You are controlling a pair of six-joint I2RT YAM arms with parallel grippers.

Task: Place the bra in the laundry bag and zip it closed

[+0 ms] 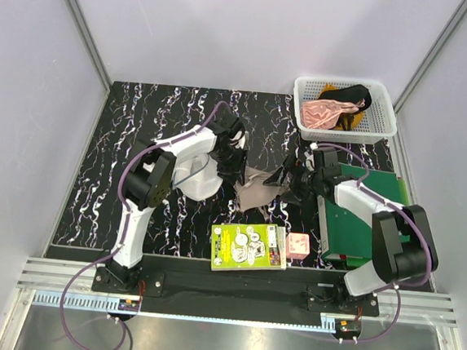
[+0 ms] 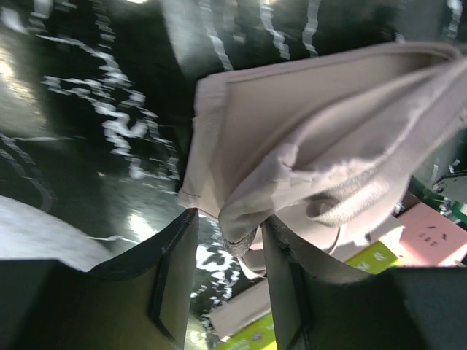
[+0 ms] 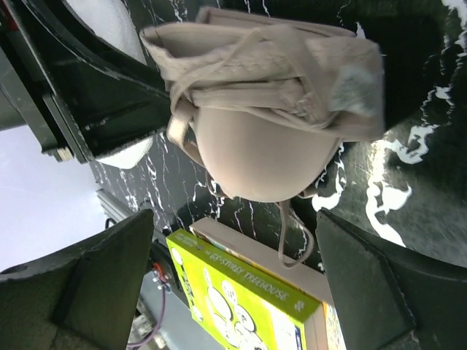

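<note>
The black marbled table (image 1: 123, 132) carries everything, and both arms reach in to meet just past its middle. Taking twelve o'clock as the far wall in the overhead view, the white mesh laundry bag (image 1: 194, 180) lies at about nine o'clock from that meeting point, partly under the left arm. I cannot tell whether its zip is open.

The bra (image 1: 261, 190) hangs between the two grippers. The left gripper (image 2: 228, 220) pinches a bunched fold of its edge. The right gripper (image 3: 235, 215) stands spread wide around the cup, touching nothing.

My reading is that the carrying step is in hand: the bra is lifted and not yet in the bag. The next move calls for closing the right gripper on it while the left lets go.

A green board (image 1: 344, 234) lies at four o'clock under the right arm. The white lattice basket (image 1: 343, 137) sits at one o'clock, well apart, holding a pink garment (image 1: 325, 113) and a black one (image 1: 353, 94). A yellow-green book (image 1: 248, 246) lies at six o'clock, with a small pink box (image 1: 297, 244) just beside it.

A loose strap (image 3: 292, 244) dangles over the book and may snag. The left arm itself covers part of the bag.
</note>
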